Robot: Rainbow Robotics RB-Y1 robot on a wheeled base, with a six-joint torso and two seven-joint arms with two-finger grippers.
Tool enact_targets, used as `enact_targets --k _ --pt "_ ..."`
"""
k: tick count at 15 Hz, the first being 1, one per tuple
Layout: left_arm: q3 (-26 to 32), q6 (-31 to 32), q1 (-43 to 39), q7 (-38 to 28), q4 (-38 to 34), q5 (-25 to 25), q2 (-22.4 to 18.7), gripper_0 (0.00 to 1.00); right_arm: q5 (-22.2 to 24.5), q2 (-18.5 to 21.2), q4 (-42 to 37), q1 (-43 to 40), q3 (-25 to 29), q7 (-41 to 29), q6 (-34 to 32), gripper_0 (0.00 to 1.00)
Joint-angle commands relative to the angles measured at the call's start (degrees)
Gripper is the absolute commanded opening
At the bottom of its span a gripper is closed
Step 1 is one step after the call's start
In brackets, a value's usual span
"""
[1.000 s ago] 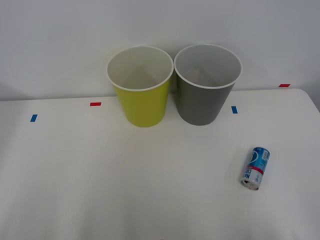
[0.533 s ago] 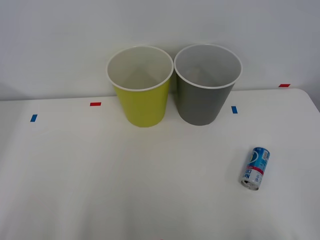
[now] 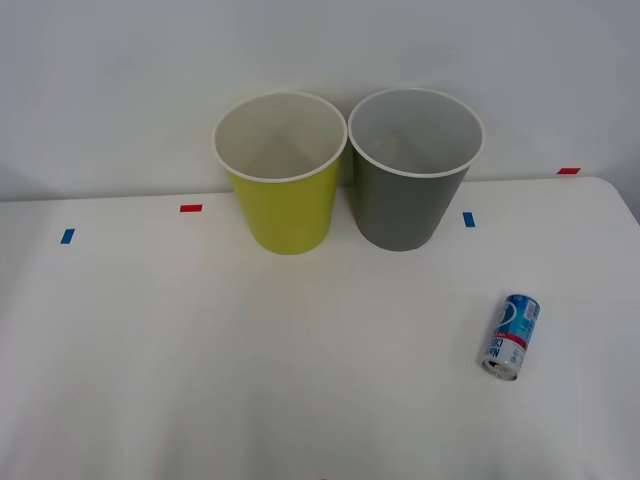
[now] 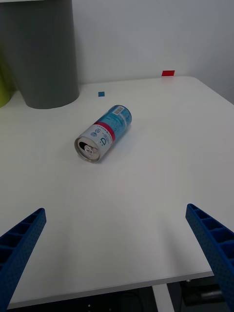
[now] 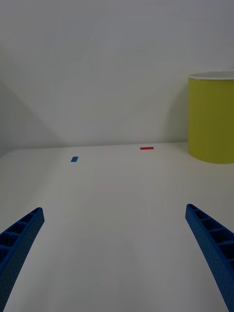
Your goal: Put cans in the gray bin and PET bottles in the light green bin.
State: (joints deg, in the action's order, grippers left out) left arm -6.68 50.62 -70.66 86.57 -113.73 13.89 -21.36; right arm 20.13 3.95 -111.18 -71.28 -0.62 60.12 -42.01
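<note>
Your right claw (image 4: 117,253) is wide open and empty, like the left claw (image 5: 117,253). The can (image 3: 510,337) lies at the front view's lower right on the desk (image 3: 250,380), well apart from the gray bin (image 3: 405,205); nothing is sorted yet.

the can (image 4: 104,132) is showing a bare silver metal end and a glossy printed label. the gray bin (image 3: 408,195) and light green bin (image 3: 285,205) are looking like smooth plastic. the white bench (image 3: 250,360) is looking matt and smooth.
</note>
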Motion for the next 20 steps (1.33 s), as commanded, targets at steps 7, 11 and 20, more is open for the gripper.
enact_targets --k 7,11,20 --pt "0.0 0.0 0.0 0.0 0.0 0.0 0.0 1.0 0.0 0.0 0.0 0.0 0.0 0.0 0.0 1.0" --pt "0.0 0.0 0.0 0.0 0.0 0.0 0.0 1.0 0.0 0.0 0.0 0.0 0.0 0.0 0.0 1.0" --pt "0.0 0.0 0.0 0.0 0.0 0.0 0.0 1.0 0.0 0.0 0.0 0.0 0.0 0.0 0.0 1.0"
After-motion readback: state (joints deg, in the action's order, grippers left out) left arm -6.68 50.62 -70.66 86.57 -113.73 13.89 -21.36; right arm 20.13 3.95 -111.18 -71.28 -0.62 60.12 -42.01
